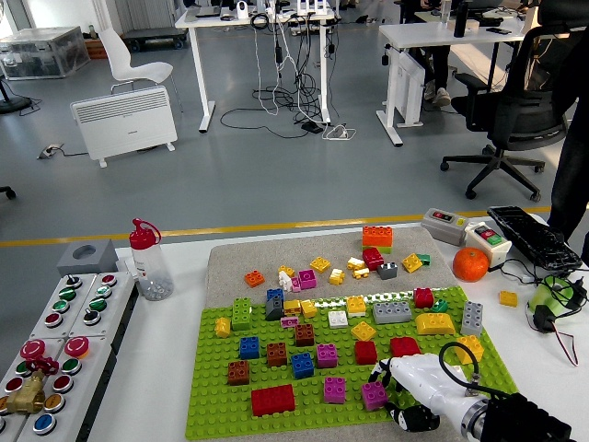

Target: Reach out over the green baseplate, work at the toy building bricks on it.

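Note:
The green baseplate (216, 405) lies on a grey mat and carries several bricks: a wide red brick (273, 400), blue (302, 365), brown (238, 372) and magenta (327, 354) ones. My right hand (391, 398), white with black fingertips, comes in from the lower right corner. Its fingers curl around a small magenta brick (372, 395) that sits at the plate's front right. Fingertips rest above the brick and the thumb (408, 419) lies below it. The left hand is out of the picture.
Loose bricks lie on the mat behind the plate, among them an orange brick (376, 236). An orange fruit (470, 264), a switch box (444, 224) and a keyboard (537, 238) are at the right. A red-capped bottle (147, 260) and a button panel (51, 354) are at the left.

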Controlling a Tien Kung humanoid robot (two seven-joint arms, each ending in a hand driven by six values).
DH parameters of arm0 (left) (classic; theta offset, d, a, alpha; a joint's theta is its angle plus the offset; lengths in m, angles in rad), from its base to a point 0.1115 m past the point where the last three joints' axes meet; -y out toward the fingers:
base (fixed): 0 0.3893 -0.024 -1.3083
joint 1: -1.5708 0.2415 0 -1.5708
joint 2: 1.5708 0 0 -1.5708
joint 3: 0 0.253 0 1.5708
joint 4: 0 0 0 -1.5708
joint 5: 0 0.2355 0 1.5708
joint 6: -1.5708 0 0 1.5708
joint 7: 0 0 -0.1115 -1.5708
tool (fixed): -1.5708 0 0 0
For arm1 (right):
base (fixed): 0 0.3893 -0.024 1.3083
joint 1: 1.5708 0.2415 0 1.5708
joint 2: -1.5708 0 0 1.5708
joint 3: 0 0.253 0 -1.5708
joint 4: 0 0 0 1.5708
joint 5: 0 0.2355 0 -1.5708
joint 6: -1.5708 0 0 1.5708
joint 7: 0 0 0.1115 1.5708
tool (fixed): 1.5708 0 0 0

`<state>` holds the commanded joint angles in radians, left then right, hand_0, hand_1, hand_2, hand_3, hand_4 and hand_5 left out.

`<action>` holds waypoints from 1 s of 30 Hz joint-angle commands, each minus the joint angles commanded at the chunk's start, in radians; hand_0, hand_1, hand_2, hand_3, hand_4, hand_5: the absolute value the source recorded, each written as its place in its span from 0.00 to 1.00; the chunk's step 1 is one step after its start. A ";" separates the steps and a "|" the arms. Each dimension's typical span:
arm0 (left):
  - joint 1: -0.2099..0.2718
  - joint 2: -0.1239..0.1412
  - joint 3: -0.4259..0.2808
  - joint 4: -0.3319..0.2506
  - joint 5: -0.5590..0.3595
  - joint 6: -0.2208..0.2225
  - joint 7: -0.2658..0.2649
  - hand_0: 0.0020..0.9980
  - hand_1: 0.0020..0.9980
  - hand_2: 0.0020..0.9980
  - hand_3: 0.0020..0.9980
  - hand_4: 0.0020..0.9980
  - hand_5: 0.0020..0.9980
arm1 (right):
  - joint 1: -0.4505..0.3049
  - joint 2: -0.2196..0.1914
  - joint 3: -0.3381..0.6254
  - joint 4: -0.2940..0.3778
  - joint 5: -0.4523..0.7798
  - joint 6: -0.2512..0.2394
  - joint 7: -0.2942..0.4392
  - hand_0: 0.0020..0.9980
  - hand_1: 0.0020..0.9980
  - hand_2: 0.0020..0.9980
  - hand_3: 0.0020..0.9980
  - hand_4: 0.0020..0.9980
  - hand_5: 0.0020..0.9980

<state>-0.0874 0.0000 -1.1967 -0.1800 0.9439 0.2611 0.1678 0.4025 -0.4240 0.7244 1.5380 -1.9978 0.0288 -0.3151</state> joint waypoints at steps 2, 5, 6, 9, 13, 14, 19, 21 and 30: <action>0.001 0.000 0.000 0.000 0.001 0.000 0.000 0.67 0.61 0.57 0.47 0.24 1.00 | 0.000 0.000 0.000 0.000 -0.001 0.001 0.000 0.47 0.60 0.68 0.67 0.63 0.11; 0.002 0.000 -0.001 0.000 0.003 0.000 0.001 0.67 0.61 0.57 0.47 0.24 1.00 | -0.001 0.000 -0.001 -0.001 -0.002 0.002 0.000 0.47 0.60 0.68 0.67 0.63 0.11; 0.003 0.000 -0.001 0.000 0.003 0.000 0.001 0.67 0.62 0.57 0.47 0.24 1.00 | -0.002 0.000 -0.002 -0.001 -0.002 0.002 -0.001 0.47 0.61 0.72 0.69 0.66 0.13; 0.004 0.000 -0.002 0.000 0.004 0.000 0.002 0.67 0.62 0.57 0.47 0.24 1.00 | -0.003 0.001 -0.003 -0.001 -0.003 0.001 -0.003 0.47 0.61 0.72 0.69 0.66 0.13; 0.007 0.000 -0.001 0.000 0.004 0.000 0.002 0.67 0.62 0.57 0.47 0.25 1.00 | -0.004 0.002 -0.003 -0.002 -0.005 -0.002 -0.006 0.48 0.61 0.76 0.72 0.67 0.14; 0.007 0.000 -0.001 0.000 0.004 0.000 0.002 0.67 0.62 0.57 0.47 0.25 1.00 | -0.004 0.002 -0.003 -0.002 -0.006 -0.003 -0.007 0.48 0.61 0.76 0.72 0.67 0.14; 0.007 0.000 0.001 0.000 0.001 0.000 0.000 0.67 0.62 0.57 0.47 0.25 1.00 | -0.004 0.002 0.000 -0.004 -0.008 -0.009 -0.009 0.48 0.62 0.78 0.73 0.69 0.16; 0.006 0.000 0.002 0.000 -0.001 0.000 0.000 0.67 0.62 0.57 0.47 0.25 1.00 | -0.004 0.002 0.002 -0.004 -0.009 -0.014 -0.010 0.48 0.62 0.78 0.73 0.69 0.16; 0.003 0.000 0.001 0.000 -0.005 -0.001 -0.002 0.67 0.62 0.57 0.47 0.24 1.00 | -0.009 -0.007 0.021 0.011 -0.012 -0.021 -0.004 0.48 0.62 0.79 0.74 0.70 0.16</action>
<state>-0.0846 0.0000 -1.1957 -0.1800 0.9394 0.2603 0.1661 0.3932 -0.4307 0.7454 1.5493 -2.0099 0.0074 -0.3195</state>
